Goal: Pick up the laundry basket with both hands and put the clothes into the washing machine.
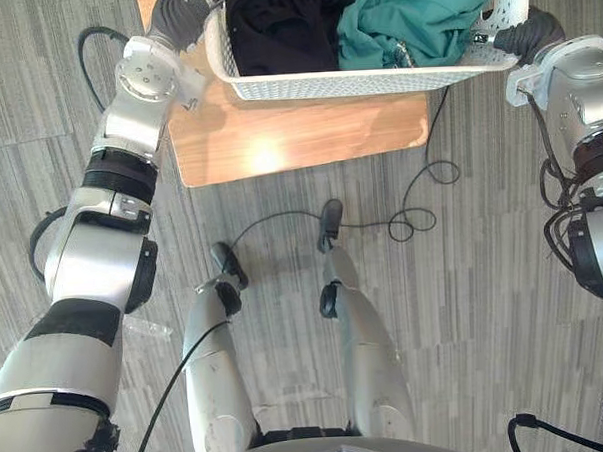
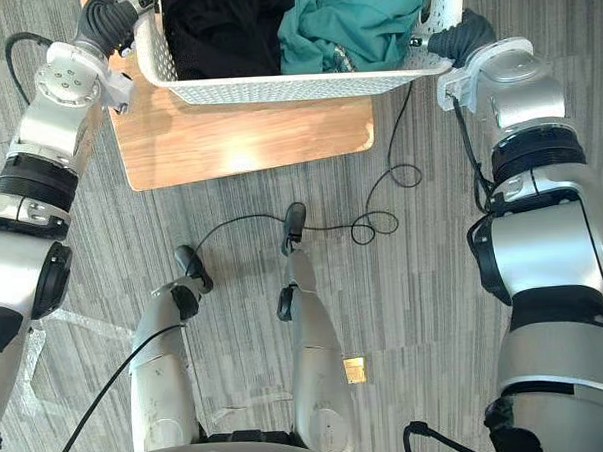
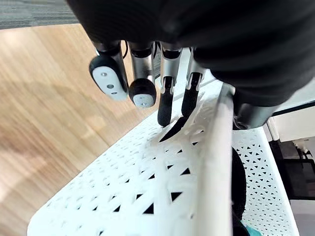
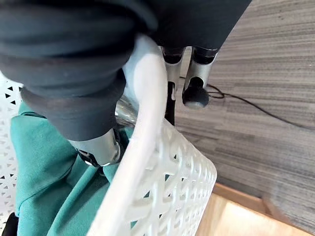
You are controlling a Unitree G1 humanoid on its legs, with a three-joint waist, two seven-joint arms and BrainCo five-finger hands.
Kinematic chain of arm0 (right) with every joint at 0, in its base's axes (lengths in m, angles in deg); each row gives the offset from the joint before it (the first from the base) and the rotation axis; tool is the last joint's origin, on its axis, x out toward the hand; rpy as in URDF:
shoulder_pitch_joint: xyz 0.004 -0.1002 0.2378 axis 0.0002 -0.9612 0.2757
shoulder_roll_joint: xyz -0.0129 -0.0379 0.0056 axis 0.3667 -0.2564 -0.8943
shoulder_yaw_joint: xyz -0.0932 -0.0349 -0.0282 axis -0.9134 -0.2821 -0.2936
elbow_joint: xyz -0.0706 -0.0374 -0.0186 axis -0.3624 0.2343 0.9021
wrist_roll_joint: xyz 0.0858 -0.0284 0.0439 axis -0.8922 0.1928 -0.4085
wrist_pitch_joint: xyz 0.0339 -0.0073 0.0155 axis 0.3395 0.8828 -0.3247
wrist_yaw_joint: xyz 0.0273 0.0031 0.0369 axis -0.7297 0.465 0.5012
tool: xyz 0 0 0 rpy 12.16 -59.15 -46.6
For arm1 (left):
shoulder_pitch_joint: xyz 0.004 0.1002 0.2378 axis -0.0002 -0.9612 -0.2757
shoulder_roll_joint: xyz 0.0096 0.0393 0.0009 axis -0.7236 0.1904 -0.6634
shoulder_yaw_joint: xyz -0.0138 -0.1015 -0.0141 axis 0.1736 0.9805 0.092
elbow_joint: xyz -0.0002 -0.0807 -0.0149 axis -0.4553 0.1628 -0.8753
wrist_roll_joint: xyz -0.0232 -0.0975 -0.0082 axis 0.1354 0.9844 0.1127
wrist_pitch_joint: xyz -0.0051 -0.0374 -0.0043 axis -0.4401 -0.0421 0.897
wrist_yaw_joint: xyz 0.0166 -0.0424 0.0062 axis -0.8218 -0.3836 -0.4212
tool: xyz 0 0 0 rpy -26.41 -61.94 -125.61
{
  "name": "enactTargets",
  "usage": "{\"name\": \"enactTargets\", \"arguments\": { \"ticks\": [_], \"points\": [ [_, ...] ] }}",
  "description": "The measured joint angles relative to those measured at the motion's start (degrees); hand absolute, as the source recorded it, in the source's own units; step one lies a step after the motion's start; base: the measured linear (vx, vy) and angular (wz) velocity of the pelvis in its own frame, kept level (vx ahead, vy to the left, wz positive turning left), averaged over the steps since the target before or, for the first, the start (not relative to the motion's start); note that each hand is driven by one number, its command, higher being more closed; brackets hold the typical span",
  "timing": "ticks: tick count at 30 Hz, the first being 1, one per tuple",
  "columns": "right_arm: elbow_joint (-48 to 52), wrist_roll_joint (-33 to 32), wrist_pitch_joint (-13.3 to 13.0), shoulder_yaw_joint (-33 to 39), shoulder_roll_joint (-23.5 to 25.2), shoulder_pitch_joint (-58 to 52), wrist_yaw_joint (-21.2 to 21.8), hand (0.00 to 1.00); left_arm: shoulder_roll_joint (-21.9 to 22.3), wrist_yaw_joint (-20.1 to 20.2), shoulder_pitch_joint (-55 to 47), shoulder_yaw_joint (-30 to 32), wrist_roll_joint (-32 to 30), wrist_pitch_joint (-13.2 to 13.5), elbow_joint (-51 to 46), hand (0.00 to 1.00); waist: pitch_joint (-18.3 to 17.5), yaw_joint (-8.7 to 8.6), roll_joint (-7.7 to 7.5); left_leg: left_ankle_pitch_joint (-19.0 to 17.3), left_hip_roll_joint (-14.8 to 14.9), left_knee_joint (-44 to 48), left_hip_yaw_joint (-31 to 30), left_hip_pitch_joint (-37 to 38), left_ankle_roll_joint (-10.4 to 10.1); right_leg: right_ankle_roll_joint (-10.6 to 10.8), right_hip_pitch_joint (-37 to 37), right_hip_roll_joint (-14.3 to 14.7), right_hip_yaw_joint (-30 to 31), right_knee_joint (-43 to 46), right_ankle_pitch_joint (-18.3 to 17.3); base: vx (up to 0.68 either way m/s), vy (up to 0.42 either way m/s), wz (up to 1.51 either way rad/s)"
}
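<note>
Left eye view: the white perforated laundry basket [image 1: 365, 83] sits at the far edge of the scene, over a light wooden table [image 1: 298, 136] that stands on a grey striped floor [image 1: 485, 308]. The far part of the basket is cut off by the frame edge. It cannot be determined whether the basket base rests on the table or is held just above it.

Contents: a black garment [image 1: 283, 27] fills the left half and a teal garment [image 1: 412, 16] the right half. The two touch at the middle, and both are partly cut off.

The left robot hand [image 1: 180, 19] is at the left rim and the right robot hand [image 1: 528, 31] at the right rim. From the head camera their dark covers and small silver parts of the fingers can be made out.

Left wrist view: the fingers [image 3: 165, 98] reach down the outer wall, the rim passes under the palm, and the thumb is largely hidden on the inner side, so this robot hand is clamped over the rim.

Right wrist view: the fingers [image 4: 196, 93] lie outside the wall and the thumb [image 4: 101, 147] inside against the teal garment, pinching the rim.
</note>
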Motion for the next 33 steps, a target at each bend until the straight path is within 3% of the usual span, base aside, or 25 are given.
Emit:
{"name": "enactTargets", "arguments": {
  "ticks": [5, 9, 14, 16, 21, 24, 25, 26, 29, 33],
  "points": [
    [5.67, -0.24, 0.16, 2.64, 0.0, -2.83, -2.95, 1.0, -0.05, -2.49, 0.11, 0.07, -1.24, -1.76, -2.01, 1.0, 0.01, -0.02, -0.01, -0.46, 0.74, 0.78, 0.27, -0.27, -0.18, -0.08, -0.42, 0.58, 0.6, 0.01, 0.07, -0.01, -0.051, -0.09],
    [16.0, -4.29, 0.42, 7.64, -0.84, -8.36, -8.1, 1.0, -1.32, -6.87, -3.88, 0.39, 0.92, -2.69, -11.79, 1.0, 0.04, -0.05, -0.03, -0.45, 0.81, 0.92, 0.42, -0.71, -0.18, -0.9, -1.06, 0.61, 0.6, 0.2, 0.95, 0.01, -0.042, -0.03],
    [34.14, -5.39, 0.22, 12.13, -4.31, -18.84, -13.09, 1.0, -3.71, -10.8, -14.14, 2.33, 11.44, -2.13, -24.82, 1.0, 0.04, -0.11, -0.02, -0.46, 0.53, -0.59, 0.43, 2.98, -0.2, -0.63, -0.01, 0.17, -0.3, 3.76, 3.08, 0.01, -0.013, 0.0],
    [43.18, -6.41, -1.01, 16.59, -5.62, -27.0, -15.28, 1.0, -3.94, -12.98, -20.31, 2.31, 17.95, -0.41, -31.29, 1.0, 0.03, 0.14, 0.0, -0.59, -0.23, -1.7, 0.24, 6.38, -0.43, -0.52, 2.57, -0.46, -0.58, 5.18, 1.67, 0.07, 0.015, 0.16],
    [57.16, -6.42, -4.31, 25.13, -5.9, -42.48, -17.47, 1.0, -4.54, -16.31, -32.11, 2.6, 25.21, 2.34, -44.9, 1.0, 0.03, 0.43, 0.01, -1.07, -1.31, -2.54, 0.13, 11.52, -0.84, -0.15, 6.51, -1.61, -0.75, 7.96, -1.64, 0.05, 0.018, 0.11],
    [65.31, -5.96, -5.96, 31.54, -2.6, -54.59, -17.66, 1.0, -4.13, -17.29, -42.55, 2.87, 28.15, 3.3, -54.95, 1.0, -0.03, 0.3, 0.01, -2.14, -1.63, -2.58, -0.03, 16.04, -1.11, -0.33, 10.99, -2.08, -1.01, 9.35, -7.4, 0.05, -0.013, 0.07],
    [66.67, -5.12, -6.36, 32.66, -1.35, -56.63, -17.67, 1.0, -3.82, -17.42, -44.6, 2.94, 28.41, 3.6, -56.73, 1.0, -0.04, 0.29, 0.01, -2.22, -1.69, -2.77, 0.04, 17.02, -1.15, -0.24, 11.7, -2.14, -0.99, 9.64, -7.79, 0.03, -0.022, 0.02],
    [69.43, -3.7, -7.24, 34.72, 2.44, -61.41, -17.67, 1.0, -2.5, -17.45, -48.8, 2.96, 29.14, 3.93, -59.76, 1.0, -0.09, 0.26, -0.01, -2.39, -1.92, -3.57, 0.18, 19.44, -1.4, -0.03, 13.52, -2.22, -1.04, 10.14, -8.82, 0.04, -0.035, 0.04],
    [71.46, 0.1, -10.29, 36.17, 12.69, -72.05, -17.12, 1.0, 2.0, -17.18, -61.4, 2.65, 28.93, 5.15, -63.99, 1.0, -6.01, -0.84, 0.02, -3.36, -2.8, -5.46, -0.06, 22.44, -2.55, 0.38, 15.21, -1.91, -0.82, 10.91, -11.31, 0.07, -0.035, -0.01],
    [71.36, 3.89, -10.6, 36.46, 23.12, -83.17, -13.65, 1.0, 5.64, -13.09, -71.78, 2.31, 25.88, 4.22, -64.17, 1.0, -9.1, -2.71, 0.54, -4.07, -2.41, -5.89, -0.86, 28.86, -3.07, 0.13, 20.79, -0.76, -0.01, 11.32, -12.66, 0.12, 0.003, -0.14]
  ]
}}
